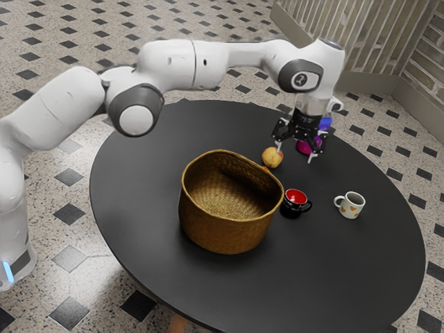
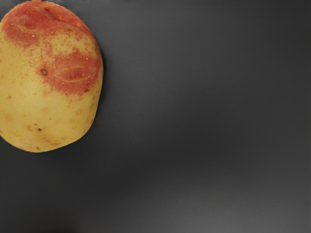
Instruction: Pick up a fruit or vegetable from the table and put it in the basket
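Yellow-red potato (image 1: 272, 158), by its look, rests on the table (image 1: 149, 149) near the basket (image 1: 222, 234), just beside the released, spread tool (image 1: 296, 151); I judge it firm, light, apt to roll, best gripped mid-height across its narrower width.

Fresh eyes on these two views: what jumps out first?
The big woven basket, open-topped on the round black table, and the white arm reaching in from the exterior view's left. In the wrist view it's what looks like a potato, yellow with red patches, lying on the table near the open gripper.
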Available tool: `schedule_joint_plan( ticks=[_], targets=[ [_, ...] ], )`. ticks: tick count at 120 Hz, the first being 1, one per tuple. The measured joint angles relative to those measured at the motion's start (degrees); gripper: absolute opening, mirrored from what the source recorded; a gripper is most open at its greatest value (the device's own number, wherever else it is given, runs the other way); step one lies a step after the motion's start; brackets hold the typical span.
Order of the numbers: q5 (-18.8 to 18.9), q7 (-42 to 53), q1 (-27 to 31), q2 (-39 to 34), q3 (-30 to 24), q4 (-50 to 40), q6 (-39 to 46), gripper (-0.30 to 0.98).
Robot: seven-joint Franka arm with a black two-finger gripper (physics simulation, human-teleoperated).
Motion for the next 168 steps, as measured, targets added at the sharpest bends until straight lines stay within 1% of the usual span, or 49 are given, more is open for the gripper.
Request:
schedule_joint_plan(
  ticks=[18,31,50,78,94,104,113,127,168],
  targets=[
    [0.0,1.3,1.1,3.0,0.1,2.9,2.5,0.69],
    [0.1,2.2,1.3,3.4,0.7,3.5,3.6,0.69],
    [0.5,4.1,3.3,3.4,1.8,4.0,4.5,0.69],
    [1.0,6.9,4.1,6.1,1.8,3.9,5.2,0.69],
    [1.1,8.2,4.8,6.4,1.9,4.4,5.7,0.69],
    [1.3,9.0,4.4,5.1,2.1,3.6,5.8,0.69],
    [1.1,9.6,3.4,2.9,4.1,0.9,5.9,0.69],
    [0.6,10.5,2.6,1.0,5.6,-2.5,6.0,0.69],
    [-0.4,12.3,0.8,-1.8,5.7,-7.1,6.0,0.69]
  ],
)
